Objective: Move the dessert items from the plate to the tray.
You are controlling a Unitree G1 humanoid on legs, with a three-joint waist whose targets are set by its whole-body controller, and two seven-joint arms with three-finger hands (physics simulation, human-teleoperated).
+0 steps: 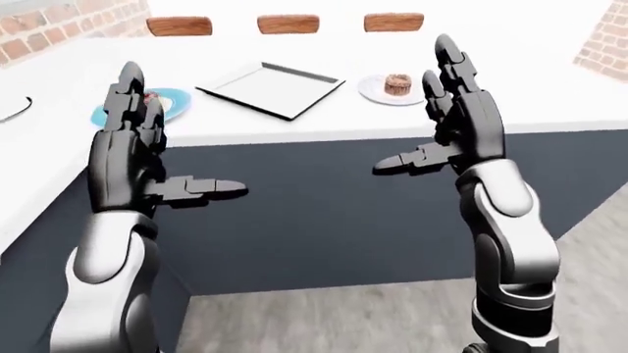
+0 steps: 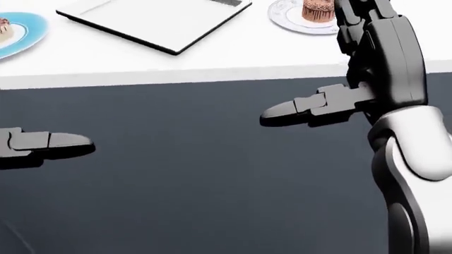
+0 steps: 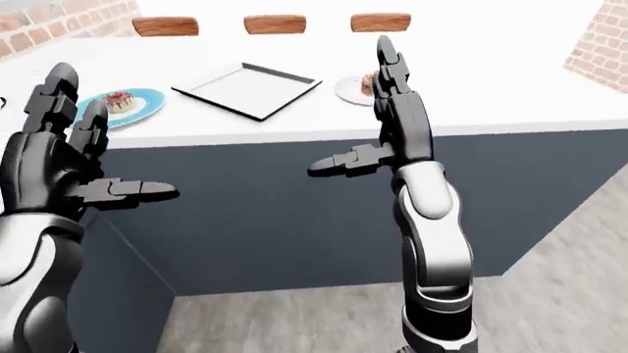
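A white square tray (image 1: 270,88) with a dark rim lies in the middle of the white counter. To its right a small white plate (image 1: 371,89) holds a brown chocolate cupcake (image 1: 397,84). To its left a blue plate (image 3: 149,101) holds a frosted dessert with red bits (image 3: 120,99). My left hand (image 1: 167,147) is open, fingers up, below and in front of the blue plate. My right hand (image 1: 422,118) is open, fingers up, just right of the cupcake in the left-eye view. Both hands are empty and short of the counter.
The counter's dark face (image 1: 324,206) fills the middle of the views, above a grey wood floor (image 1: 324,316). Three wooden chair backs (image 1: 288,23) stand beyond the counter. Brick walls (image 1: 39,29) show at both upper corners. The counter turns a corner at the left.
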